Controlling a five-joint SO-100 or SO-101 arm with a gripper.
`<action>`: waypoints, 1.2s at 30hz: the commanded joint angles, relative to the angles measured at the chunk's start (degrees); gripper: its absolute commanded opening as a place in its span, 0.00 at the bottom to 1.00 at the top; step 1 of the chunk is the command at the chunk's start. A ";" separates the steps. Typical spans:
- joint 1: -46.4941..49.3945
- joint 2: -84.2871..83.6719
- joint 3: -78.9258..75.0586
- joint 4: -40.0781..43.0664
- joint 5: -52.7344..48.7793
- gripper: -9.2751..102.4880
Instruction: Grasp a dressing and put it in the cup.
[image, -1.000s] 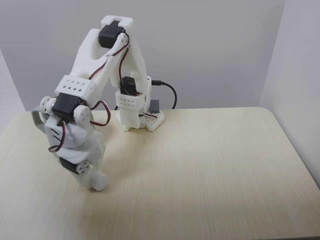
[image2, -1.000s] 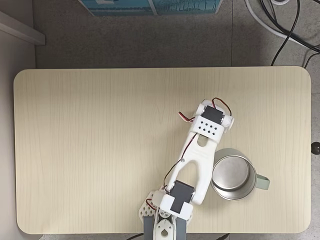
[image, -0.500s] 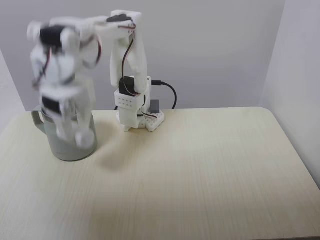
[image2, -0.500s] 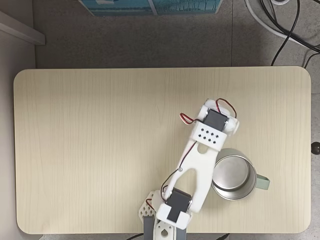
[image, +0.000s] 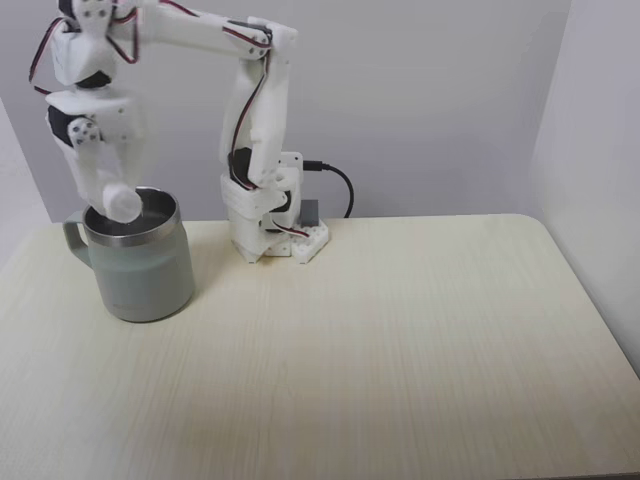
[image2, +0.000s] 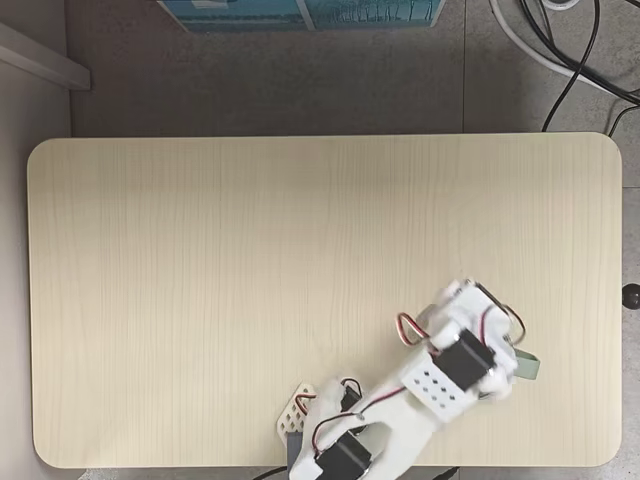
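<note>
White dressing (image: 124, 203) gripped between closed fingers (image: 112, 200), just above grey-green cup (image: 140, 270) rim, wooden table (image: 400, 340).

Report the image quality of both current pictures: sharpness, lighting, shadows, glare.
Side-on fixed view: sharp, evenly lit, faint soft shadow on the table beside the cup, a glint on its steel rim. Top-down fixed view: also sharp, flat light, no glare; the arm covers most of the cup.
</note>
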 joint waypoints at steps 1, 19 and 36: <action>6.06 -3.43 -1.93 2.20 -4.39 0.07; 7.56 -6.86 -5.36 2.20 -5.62 0.34; 5.45 -5.36 -5.45 2.20 -5.62 0.34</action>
